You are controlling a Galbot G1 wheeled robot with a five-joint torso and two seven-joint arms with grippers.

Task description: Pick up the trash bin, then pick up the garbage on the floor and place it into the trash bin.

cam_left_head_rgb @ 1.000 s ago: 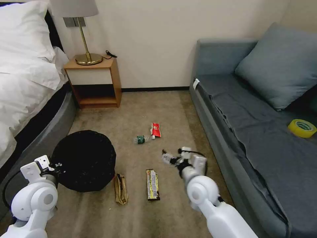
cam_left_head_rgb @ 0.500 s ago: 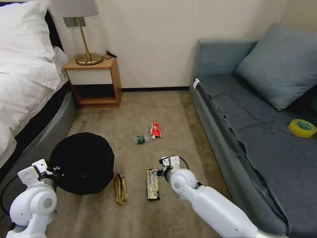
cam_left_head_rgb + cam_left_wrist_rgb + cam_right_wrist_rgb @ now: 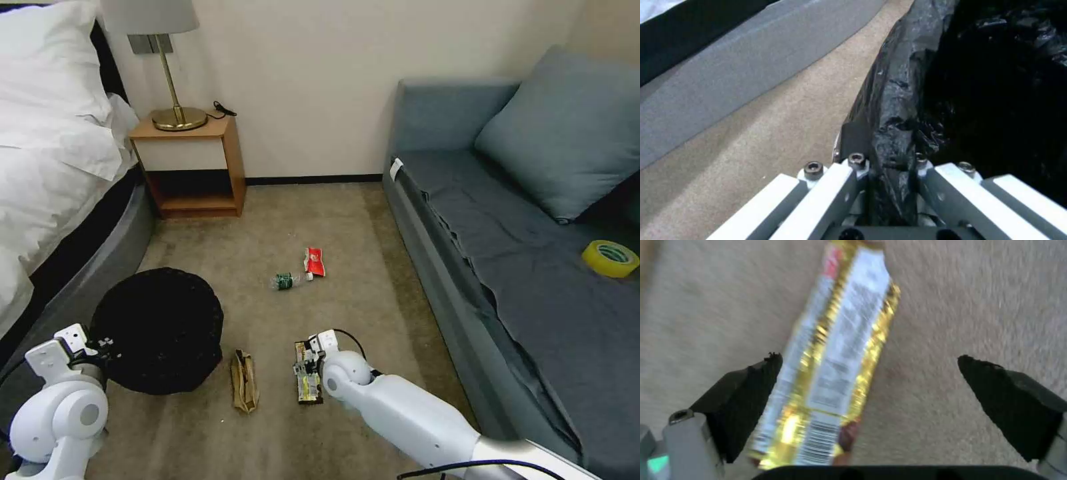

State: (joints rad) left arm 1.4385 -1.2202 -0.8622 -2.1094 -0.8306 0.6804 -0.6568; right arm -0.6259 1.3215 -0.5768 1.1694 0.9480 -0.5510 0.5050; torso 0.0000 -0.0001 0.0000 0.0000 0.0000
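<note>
One gold wrapper point(image 3: 835, 350) — flat, shiny

The trash bin point(image 3: 159, 330) hangs from the left gripper at the left, beside the bed point(image 3: 47, 173). Right of it lie two wrappers side by side point(image 3: 245, 380), point(image 3: 305, 383). Farther off, toward the wall, lie the bottle point(image 3: 285, 281) and, just right of it, the packet point(image 3: 314, 261). The nightstand point(image 3: 190, 163) stands behind the bin, the sofa point(image 3: 527, 267) along the right.
</note>
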